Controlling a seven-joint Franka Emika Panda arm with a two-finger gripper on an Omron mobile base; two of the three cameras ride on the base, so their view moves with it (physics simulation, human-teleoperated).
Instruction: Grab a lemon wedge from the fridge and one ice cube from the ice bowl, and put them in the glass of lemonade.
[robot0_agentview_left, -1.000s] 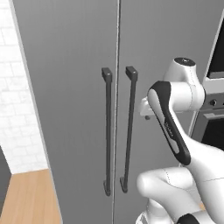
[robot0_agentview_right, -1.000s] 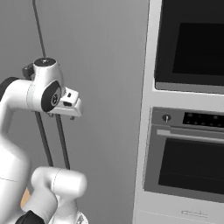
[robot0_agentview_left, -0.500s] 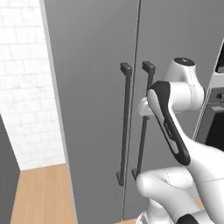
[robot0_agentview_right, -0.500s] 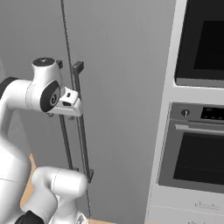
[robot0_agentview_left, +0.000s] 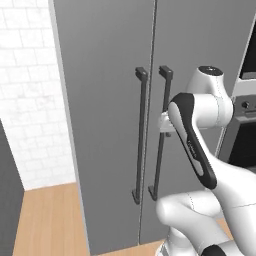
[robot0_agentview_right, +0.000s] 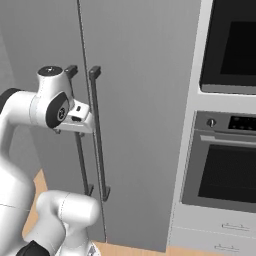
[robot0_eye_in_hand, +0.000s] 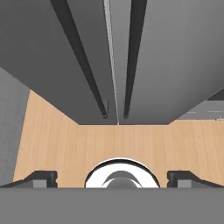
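Observation:
The fridge (robot0_agentview_left: 100, 100) (robot0_agentview_right: 140, 100) stands in front of me, tall and grey, with both doors shut. Two long black bar handles (robot0_agentview_left: 141, 135) (robot0_agentview_right: 97, 135) run down either side of the door seam. My gripper (robot0_agentview_left: 165, 124) (robot0_agentview_right: 77, 121) hangs just in front of the handles at mid height and points down. In the hand view my gripper (robot0_eye_in_hand: 113, 179) is open with nothing between its fingertips (robot0_eye_in_hand: 41, 178), and the handles (robot0_eye_in_hand: 133, 52) end well above the floor. The lemon wedge is hidden behind the shut doors. The ice bowl and the glass of lemonade are out of view.
A built-in oven (robot0_agentview_right: 225, 175) with a black unit (robot0_agentview_right: 235, 45) above it sits right of the fridge. A white brick wall (robot0_agentview_left: 30, 100) lies to the left. Wooden floor (robot0_agentview_left: 45, 220) (robot0_eye_in_hand: 65, 140) stretches below.
The whole picture has shifted because the base has driven, so the fridge handles now sit further right in both base views. The arm keeps its pose and the gripper stays open.

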